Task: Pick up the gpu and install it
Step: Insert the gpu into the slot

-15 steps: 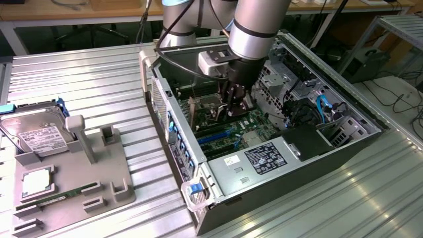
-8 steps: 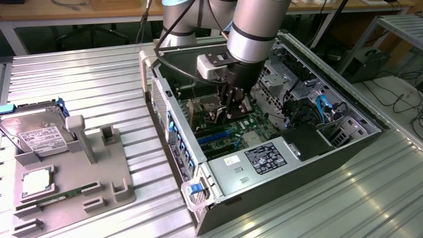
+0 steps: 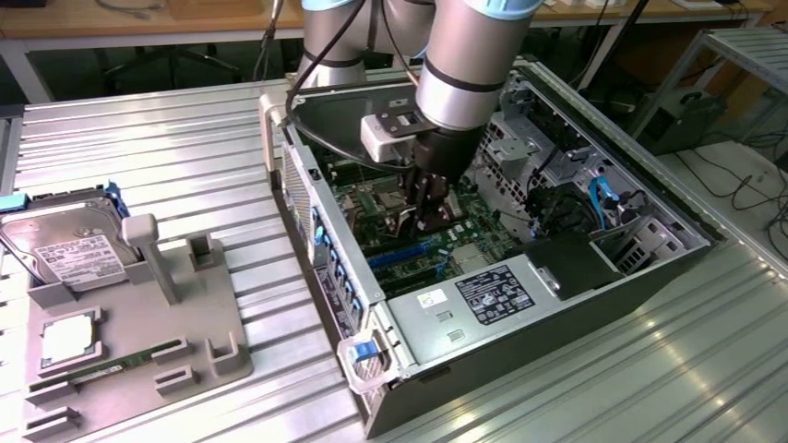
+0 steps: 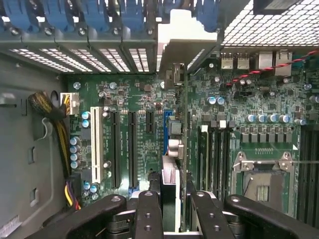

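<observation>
The fingers (image 4: 169, 209) were closed on the gpu (image 4: 175, 124), gripping its upper edge. The card stood on edge, extending from between the fingers down to the motherboard (image 4: 134, 89) inside the open case (image 3: 542, 305), its bracket end against the rear slot covers (image 4: 99, 57). A hard drive (image 3: 74, 245) lay on the table (image 3: 185, 138), well apart from the fingers.

Exterior high, wrist close; shared motherboard (image 3: 425, 245).
</observation>
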You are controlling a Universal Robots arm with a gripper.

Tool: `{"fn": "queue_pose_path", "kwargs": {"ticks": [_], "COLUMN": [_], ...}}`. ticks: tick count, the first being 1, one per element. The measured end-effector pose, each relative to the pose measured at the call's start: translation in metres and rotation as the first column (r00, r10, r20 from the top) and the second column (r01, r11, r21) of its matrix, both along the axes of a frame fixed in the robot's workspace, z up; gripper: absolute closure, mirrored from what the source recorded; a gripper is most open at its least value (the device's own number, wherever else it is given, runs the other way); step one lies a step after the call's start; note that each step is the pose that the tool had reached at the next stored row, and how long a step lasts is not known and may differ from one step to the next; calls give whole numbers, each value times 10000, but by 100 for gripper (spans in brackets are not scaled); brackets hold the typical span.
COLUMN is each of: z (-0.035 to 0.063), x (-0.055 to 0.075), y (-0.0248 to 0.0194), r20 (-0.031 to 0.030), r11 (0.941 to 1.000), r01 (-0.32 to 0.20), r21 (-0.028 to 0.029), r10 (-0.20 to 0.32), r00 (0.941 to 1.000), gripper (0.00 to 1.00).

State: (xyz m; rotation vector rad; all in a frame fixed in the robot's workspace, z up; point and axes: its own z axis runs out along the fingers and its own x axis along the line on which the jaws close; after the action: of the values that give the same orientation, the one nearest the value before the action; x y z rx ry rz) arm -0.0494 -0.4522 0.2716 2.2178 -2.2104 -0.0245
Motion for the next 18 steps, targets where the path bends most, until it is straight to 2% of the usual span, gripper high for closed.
{"fn": "queue_pose_path", "kwargs": {"ticks": [3, 11, 16, 18], "z": [-31, -119, -126, -126], "x": [-4, -75, -113, -120], "y": [-20, -23, -23, -23], "r20": [0, -1, 0, 22], "r11": [10000, 10000, 10000, 10000], "r01": [0, 0, -1, -1], "r21": [1, -1, -1, -1], "r10": [0, 0, 1, 1], "r00": [10000, 10000, 10000, 10000], "gripper": [72, 72, 72, 72]}}
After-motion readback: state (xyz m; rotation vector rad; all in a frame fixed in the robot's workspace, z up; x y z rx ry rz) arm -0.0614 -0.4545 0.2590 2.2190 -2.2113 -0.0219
